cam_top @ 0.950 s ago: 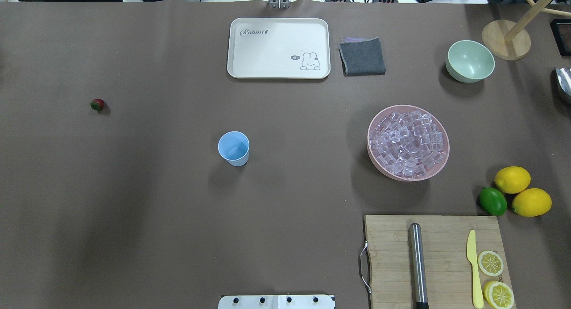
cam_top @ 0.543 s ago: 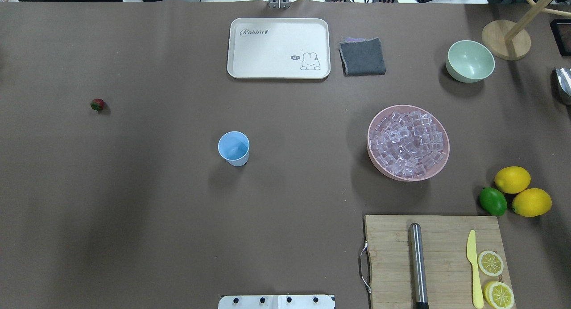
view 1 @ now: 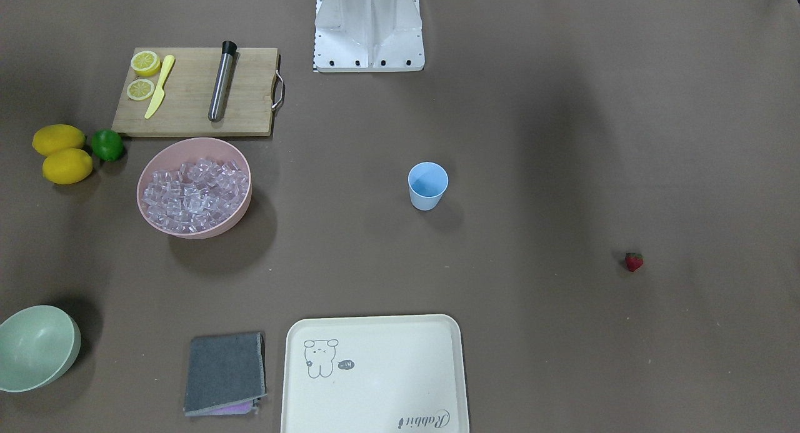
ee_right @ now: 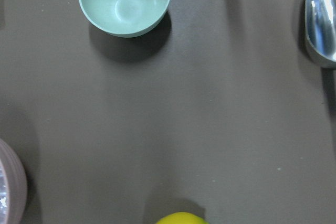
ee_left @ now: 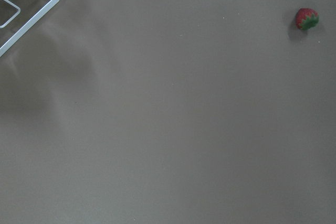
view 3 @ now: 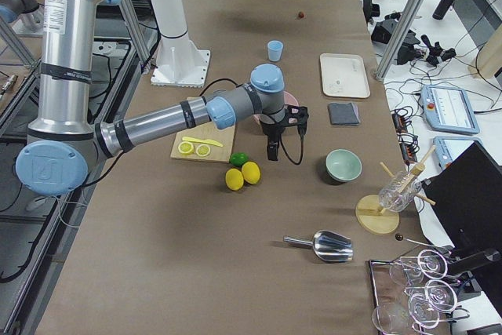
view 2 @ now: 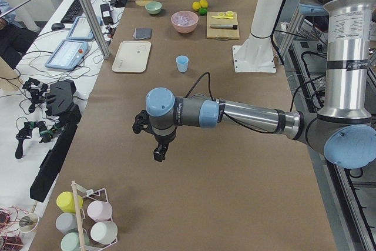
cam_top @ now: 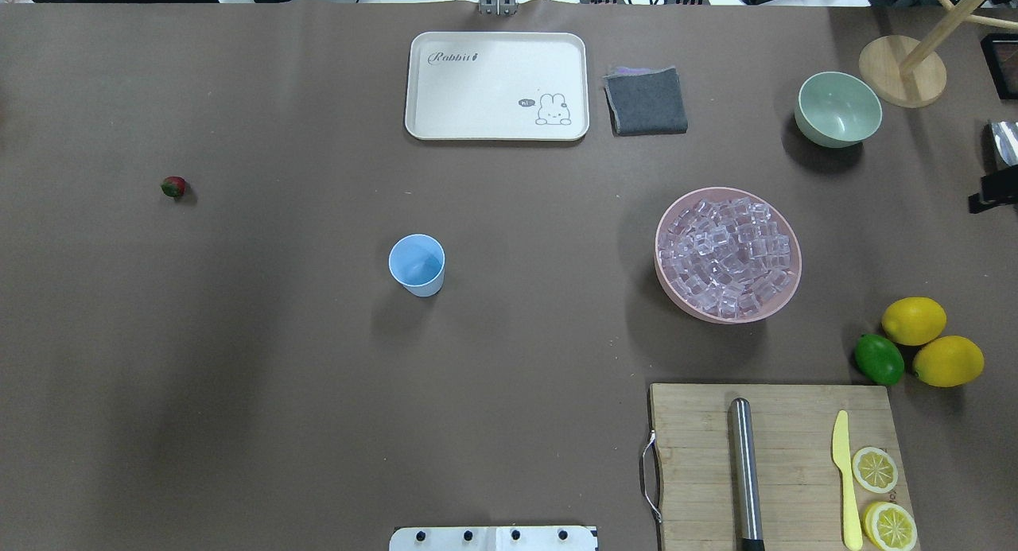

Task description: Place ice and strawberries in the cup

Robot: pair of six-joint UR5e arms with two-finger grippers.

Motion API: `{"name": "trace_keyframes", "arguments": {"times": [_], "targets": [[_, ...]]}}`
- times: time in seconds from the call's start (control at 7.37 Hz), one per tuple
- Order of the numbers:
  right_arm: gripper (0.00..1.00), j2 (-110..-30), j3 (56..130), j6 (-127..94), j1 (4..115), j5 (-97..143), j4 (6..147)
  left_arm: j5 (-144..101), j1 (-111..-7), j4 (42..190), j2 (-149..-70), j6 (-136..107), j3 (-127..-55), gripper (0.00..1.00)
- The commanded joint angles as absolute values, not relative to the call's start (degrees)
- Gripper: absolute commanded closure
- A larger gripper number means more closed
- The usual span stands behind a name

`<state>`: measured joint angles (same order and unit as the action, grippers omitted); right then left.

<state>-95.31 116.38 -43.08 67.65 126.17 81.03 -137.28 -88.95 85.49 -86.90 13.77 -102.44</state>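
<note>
The light-blue cup point(cam_top: 416, 265) stands upright and empty near the table's middle; it also shows in the front view point(view 1: 428, 185). The strawberry point(cam_top: 173, 187) lies alone far to the left, and at the top right of the left wrist view point(ee_left: 306, 18). The ice point(cam_top: 728, 253) fills the pink bowl point(cam_top: 700, 314) right of the cup. My left gripper point(view 2: 158, 152) hangs over bare table beyond the strawberry; it is wide open. My right gripper point(view 3: 271, 151) hangs between the pink bowl, the lemons and the green bowl; it is wide open too.
A cream tray point(cam_top: 497, 86), grey cloth point(cam_top: 646, 100) and pale green bowl point(cam_top: 838, 108) lie at the far side. A cutting board point(cam_top: 779, 463) holds a steel rod, yellow knife and lemon slices. Two lemons point(cam_top: 915, 320) and a lime point(cam_top: 879, 358) lie beside it. A metal scoop point(ee_right: 321, 30) lies far right.
A dark part of my right arm has come into the overhead view at the right edge, in front of the scoop. The cup, the strawberry and the ice bowl have not moved.
</note>
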Motion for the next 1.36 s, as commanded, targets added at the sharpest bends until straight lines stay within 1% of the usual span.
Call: {"name": "trace_keyframes", "arguments": {"times": [0.0, 0.14, 0.41, 1.22], "targets": [[0.01, -87.23, 116.72, -61.19, 55.25, 119.04, 82.08, -137.29, -88.86, 85.61, -87.01, 13.8, -102.31, 0.02], [0.01, -83.62, 116.81, -64.91, 52.41, 116.57, 83.83, -137.29, -88.86, 85.69, -87.01, 13.8, -102.3, 0.02], [0.01, -80.17, 116.02, -69.34, 43.9, 107.79, 84.11, -137.37, -88.77, 85.69, -87.1, 13.8, -102.22, 0.02], [0.01, -80.15, 114.79, -69.17, 33.5, 103.28, 83.32, -137.37, -88.33, 85.96, -87.01, 13.8, -102.13, 0.02]]}}
